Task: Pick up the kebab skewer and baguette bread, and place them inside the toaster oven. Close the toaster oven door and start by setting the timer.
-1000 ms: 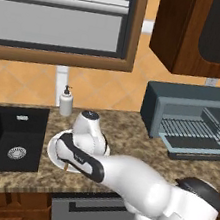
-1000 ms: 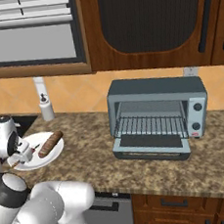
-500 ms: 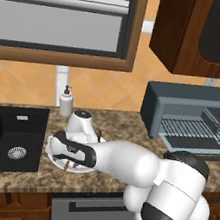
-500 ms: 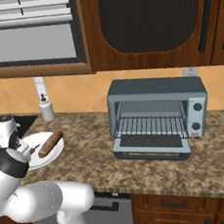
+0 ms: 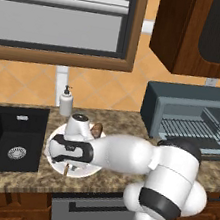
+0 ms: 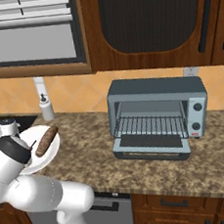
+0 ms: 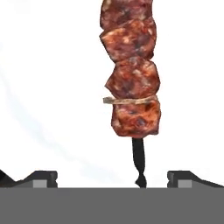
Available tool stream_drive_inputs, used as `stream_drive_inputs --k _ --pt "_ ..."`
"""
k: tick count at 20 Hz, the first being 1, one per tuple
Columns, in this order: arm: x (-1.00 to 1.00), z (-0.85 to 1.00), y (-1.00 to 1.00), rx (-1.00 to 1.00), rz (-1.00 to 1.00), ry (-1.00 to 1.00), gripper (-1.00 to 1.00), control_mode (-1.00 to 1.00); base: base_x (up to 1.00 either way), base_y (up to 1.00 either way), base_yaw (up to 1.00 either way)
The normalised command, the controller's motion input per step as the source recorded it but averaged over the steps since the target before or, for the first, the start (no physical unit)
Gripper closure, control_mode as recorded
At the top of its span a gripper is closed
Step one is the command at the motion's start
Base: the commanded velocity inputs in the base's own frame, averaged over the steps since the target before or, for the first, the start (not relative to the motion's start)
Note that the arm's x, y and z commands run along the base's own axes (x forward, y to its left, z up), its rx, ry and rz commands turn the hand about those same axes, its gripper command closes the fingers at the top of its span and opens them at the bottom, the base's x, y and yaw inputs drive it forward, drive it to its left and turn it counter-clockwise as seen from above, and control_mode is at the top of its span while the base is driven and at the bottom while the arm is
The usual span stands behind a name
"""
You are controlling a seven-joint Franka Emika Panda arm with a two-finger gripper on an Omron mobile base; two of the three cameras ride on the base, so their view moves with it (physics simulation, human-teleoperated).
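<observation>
Claw (image 7: 111, 177) open wide, tips apart on both sides of kebab skewer (image 7: 131, 70), nothing gripped. Skewer lies on white plate (image 6: 52, 152), stick end pointing between tips. Baguette bread (image 6: 46, 140) on same plate. Plate on counter (image 6: 89, 151) near black sink (image 5: 6, 138). Toaster oven (image 6: 158, 113) well apart, toaster oven door (image 6: 150, 145) folded down, rack bare.

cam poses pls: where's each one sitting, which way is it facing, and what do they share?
Left base view: behind the arm to its left, facing forward and down at the counter; white arm reaches to the plate.
Right base view: behind to its right, facing the toaster oven; arm at lower left.
Hand view: on the hand, looking down at the kebab skewer; open finger tips show.
Shared: both base views show plate, oven, baguette bread.
</observation>
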Motion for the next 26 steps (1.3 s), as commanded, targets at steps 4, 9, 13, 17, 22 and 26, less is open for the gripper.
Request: stream_drive_inputs --k 4,9,13,17,22,26 --pt "0.00 -0.15 0.00 0.00 -0.02 0.00 -1.00 -1.00 0.00 0.00 0.00" --pt "0.07 -0.14 0.00 0.00 -0.03 0.00 1.00 -1.00 0.00 0.00 0.00" --pt "0.14 0.00 -0.10 0.00 -0.01 0.00 1.00 -1.00 0.00 0.00 0.00" --pt "0.27 0.04 -0.11 0.00 0.00 0.07 1.00 -1.00 0.00 0.00 0.00" --pt "0.18 0.29 -0.04 0.01 0.00 0.09 1.00 -1.00 0.00 0.00 0.00" --pt "0.06 0.51 0.00 0.04 0.05 0.08 1.00 -1.00 0.00 0.00 0.00"
